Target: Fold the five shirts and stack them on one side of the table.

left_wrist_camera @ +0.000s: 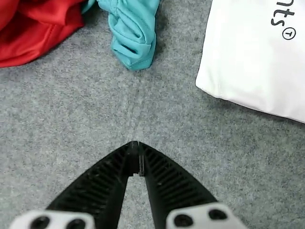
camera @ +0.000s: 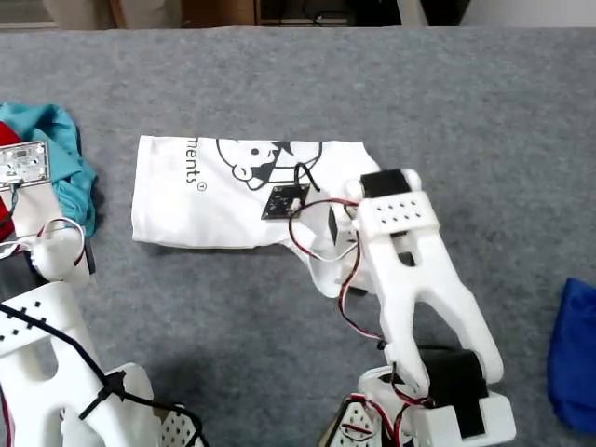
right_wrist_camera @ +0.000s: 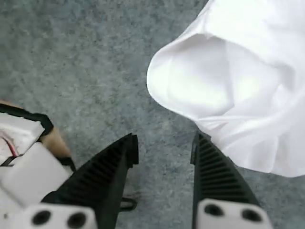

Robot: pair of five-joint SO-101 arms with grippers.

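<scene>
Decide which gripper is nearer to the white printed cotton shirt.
Right. The right gripper stands open at the bunched edge of the white printed shirt; the left gripper sits shut over bare grey table, clearly apart from it.

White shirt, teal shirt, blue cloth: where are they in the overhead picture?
white shirt (camera: 214, 209): high view, plain fabric below the print.
teal shirt (camera: 70, 154): high view, bunched middle.
blue cloth (camera: 575, 354): high view, middle of its visible part.
</scene>
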